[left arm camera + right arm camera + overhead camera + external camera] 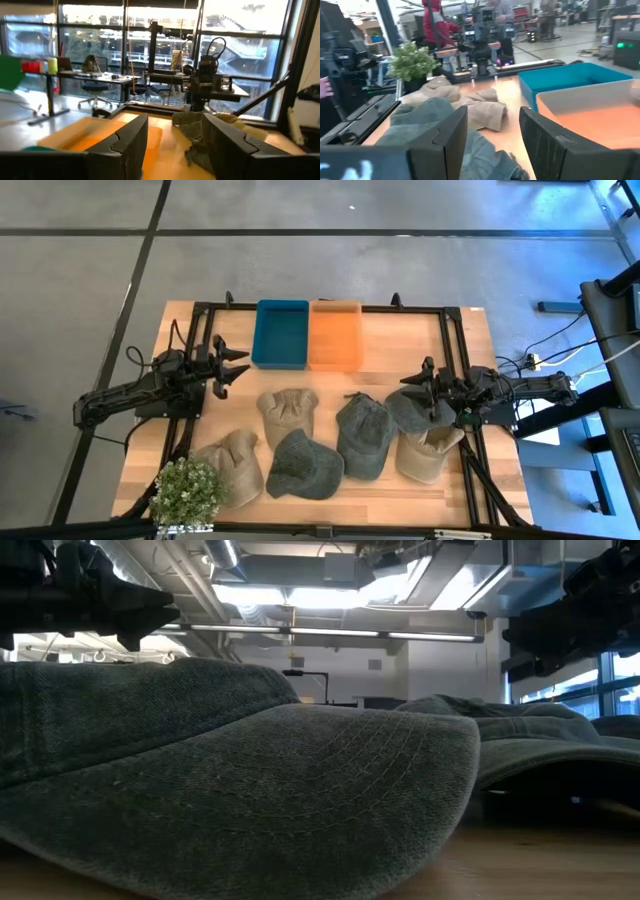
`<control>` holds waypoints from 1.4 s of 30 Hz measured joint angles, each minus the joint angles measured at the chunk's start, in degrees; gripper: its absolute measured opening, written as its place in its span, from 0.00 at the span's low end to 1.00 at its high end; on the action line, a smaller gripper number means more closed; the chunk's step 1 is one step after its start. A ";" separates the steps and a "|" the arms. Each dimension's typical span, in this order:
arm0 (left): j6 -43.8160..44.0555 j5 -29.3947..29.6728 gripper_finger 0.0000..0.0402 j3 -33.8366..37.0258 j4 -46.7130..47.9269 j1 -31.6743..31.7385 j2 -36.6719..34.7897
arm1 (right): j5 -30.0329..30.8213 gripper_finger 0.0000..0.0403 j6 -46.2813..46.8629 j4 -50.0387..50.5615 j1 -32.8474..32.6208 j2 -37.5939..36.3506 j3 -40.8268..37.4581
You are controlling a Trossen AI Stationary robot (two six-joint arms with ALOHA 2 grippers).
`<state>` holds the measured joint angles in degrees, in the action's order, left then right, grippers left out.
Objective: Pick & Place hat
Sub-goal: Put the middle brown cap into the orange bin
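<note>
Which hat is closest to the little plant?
The tan hat at the table's front left corner. It lies right beside the plant, its edge touching the leaves. The other two tan hats and the three grey ones all lie farther right.

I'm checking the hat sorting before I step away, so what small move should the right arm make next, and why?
Probably lower the right gripper onto the grey hat just beneath it. Its fingers are open and hold nothing, and the blue bin and orange bin look empty. The left gripper waits by the blue bin.
</note>
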<state>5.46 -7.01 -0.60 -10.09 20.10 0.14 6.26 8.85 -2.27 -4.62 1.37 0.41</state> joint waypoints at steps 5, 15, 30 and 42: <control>-2.08 -0.04 0.45 0.00 0.00 0.00 -0.01 | 0.30 0.45 -0.20 -0.10 0.00 0.00 0.00; -1.56 -0.07 0.45 0.02 -0.22 0.00 0.00 | 3.10 0.49 1.43 -0.46 0.01 0.00 -0.01; -1.60 -0.13 0.45 0.00 -0.46 0.00 0.00 | 3.37 0.56 -6.06 -1.82 0.02 0.00 -0.01; 1.83 -0.66 0.45 0.01 -0.39 0.00 0.00 | 8.75 0.56 -5.06 -2.77 0.02 0.00 -0.01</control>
<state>7.29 -7.66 -0.59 -10.48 20.10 0.14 15.01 3.79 -5.04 -4.60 1.37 0.40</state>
